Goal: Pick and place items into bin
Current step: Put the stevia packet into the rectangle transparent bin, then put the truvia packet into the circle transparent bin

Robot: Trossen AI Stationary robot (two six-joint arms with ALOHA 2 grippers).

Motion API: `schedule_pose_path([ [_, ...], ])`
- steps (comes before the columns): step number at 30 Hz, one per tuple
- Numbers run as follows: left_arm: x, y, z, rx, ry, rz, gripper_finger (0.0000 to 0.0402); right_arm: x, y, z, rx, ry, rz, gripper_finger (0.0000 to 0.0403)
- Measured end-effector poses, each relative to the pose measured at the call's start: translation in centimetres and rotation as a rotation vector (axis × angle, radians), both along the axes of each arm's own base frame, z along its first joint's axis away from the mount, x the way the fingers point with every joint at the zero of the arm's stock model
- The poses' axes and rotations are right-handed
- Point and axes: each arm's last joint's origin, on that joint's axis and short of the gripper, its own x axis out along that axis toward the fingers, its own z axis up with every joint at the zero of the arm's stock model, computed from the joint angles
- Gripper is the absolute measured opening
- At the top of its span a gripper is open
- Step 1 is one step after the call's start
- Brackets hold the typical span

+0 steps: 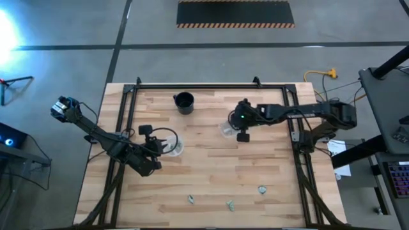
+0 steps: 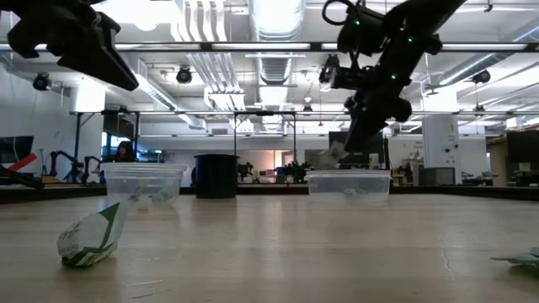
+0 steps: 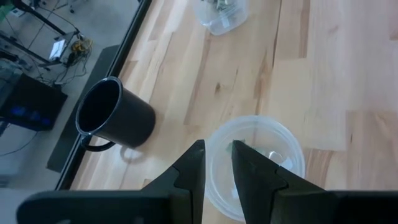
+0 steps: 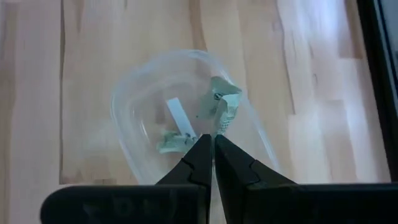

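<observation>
- Near edge of the wooden tabletop (image 1: 211, 179): three loose items lay in a row, left item (image 1: 190, 199), middle item (image 1: 230, 205), right item (image 1: 262, 189), each well apart from the others and from both arms. In the low view the nearest crumpled green-and-white item (image 2: 88, 236) sat at front left; another showed only as a sliver at the right edge (image 2: 524, 258).
- Mid-tabletop, left side: left end effector (image 3: 217, 163) hung over the left clear cup (image 3: 283, 140), fingers (image 3: 194, 168) nearly together with a narrow gap between them, nothing seen held. Cup contents seen only faintly through the wall in the low view (image 2: 143, 183).
- Mid-tabletop, right of centre: right end effector (image 4: 208, 155) hung just above the right clear cup (image 4: 134, 106), fingers (image 4: 233, 165) closed, tips touching, a folded green-and-silvery item held between them.
- Inside the right clear cup: a pale strip (image 4: 180, 118) and a small green scrap (image 4: 171, 143) lay on the bottom.
- Far side: black cup (image 1: 184, 102) stood upright near the back rail, apart from both clear cups; seen empty and dark inside from the left wrist view (image 3: 112, 115).
- Beyond the tabletop: a person (image 2: 125, 151) sat in the room at far left, low view.
</observation>
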Motion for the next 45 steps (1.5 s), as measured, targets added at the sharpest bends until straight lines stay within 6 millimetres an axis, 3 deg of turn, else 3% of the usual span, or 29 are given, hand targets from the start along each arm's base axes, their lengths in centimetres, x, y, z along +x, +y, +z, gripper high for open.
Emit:
schedule_pose_path([
  [13,0.1,-0.1,0.1,-0.004,-0.017,-0.002,0.0063,-0.2,0.0,-1.3,0.029,0.018,-0.041,0.0014],
  [25,0.3,-0.2,0.2,-0.021,-0.037,-0.005,0.0063,-0.3,0.2,-1.0,0.044,0.001,-0.059,0.0112],
  [32,1.3,-1.0,0.7,-0.082,-0.097,-0.08,0.0063,-0.9,2.6,1.3,0.029,-0.085,0.029,0.0127],
  [38,3.1,-2.6,0.0,-0.181,-0.071,-0.256,0.0063,-2.5,5.1,2.7,0.036,-0.17,0.085,0.0118],
  [45,5.8,-5.1,-1.8,-0.29,-0.051,-0.467,0.0063,-5.0,6.8,2.4,0.036,-0.23,0.068,0.0103],
])
